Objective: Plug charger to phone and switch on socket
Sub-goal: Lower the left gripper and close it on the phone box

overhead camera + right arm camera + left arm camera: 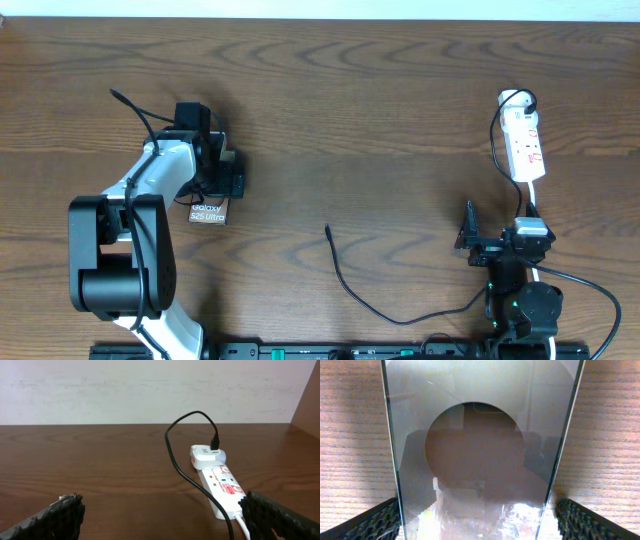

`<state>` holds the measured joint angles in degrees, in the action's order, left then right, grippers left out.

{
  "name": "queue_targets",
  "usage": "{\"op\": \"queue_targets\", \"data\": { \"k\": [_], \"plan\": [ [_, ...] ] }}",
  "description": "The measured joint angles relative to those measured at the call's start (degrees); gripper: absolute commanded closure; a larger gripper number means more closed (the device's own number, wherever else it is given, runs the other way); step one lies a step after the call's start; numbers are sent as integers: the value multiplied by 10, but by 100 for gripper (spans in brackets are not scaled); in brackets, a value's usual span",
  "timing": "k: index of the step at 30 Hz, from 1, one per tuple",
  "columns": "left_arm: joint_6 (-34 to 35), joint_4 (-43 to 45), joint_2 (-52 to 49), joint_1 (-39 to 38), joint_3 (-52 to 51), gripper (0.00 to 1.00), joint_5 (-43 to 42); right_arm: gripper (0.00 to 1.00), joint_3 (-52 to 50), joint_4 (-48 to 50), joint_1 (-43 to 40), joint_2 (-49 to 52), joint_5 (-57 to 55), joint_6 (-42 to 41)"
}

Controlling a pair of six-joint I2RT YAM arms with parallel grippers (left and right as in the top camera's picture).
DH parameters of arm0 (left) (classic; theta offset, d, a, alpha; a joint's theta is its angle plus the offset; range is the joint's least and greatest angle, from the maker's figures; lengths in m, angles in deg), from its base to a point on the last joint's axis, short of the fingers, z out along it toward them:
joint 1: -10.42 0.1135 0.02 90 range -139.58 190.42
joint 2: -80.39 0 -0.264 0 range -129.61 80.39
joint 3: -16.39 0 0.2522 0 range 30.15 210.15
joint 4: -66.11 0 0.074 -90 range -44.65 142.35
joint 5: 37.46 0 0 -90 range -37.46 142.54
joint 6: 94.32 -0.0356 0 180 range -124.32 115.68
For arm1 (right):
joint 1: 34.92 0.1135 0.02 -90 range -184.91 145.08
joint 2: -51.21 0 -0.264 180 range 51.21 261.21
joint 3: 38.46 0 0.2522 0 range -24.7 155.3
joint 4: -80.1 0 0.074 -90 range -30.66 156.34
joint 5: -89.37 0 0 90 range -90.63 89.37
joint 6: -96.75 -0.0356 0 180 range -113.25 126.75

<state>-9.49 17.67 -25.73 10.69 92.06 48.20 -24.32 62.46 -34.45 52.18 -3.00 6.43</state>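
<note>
My left hand (479,521) is spread over the phone (475,450), with a finger (375,521) just outside each long edge. Whether they touch it I cannot tell. My right hand (160,512) is spread too, pinching nothing. The socket (222,487) lies ahead of it and slightly right on the worktop (100,460). The charger (350,295) trails loose off that hand's left side — its plug tip (328,229) is free, well apart from the phone.

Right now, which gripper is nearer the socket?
Right. The right gripper sits just short of the socket, which lies ahead and slightly to its right. The left gripper is far across the table, its fingers either side of the phone.
</note>
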Motion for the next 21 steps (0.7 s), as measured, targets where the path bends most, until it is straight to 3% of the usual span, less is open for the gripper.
{"op": "queue_targets", "data": {
  "k": [13,17,21],
  "plan": [
    [0,0,0,0,0,0,0,1,0,0,0,0,0,0],
    [-1,1,0,0,0,12,0,1,0,0,0,0,0,0],
    [0,1,0,4,0,14,0,1,0,0,0,0,0,0]
  ]
}}
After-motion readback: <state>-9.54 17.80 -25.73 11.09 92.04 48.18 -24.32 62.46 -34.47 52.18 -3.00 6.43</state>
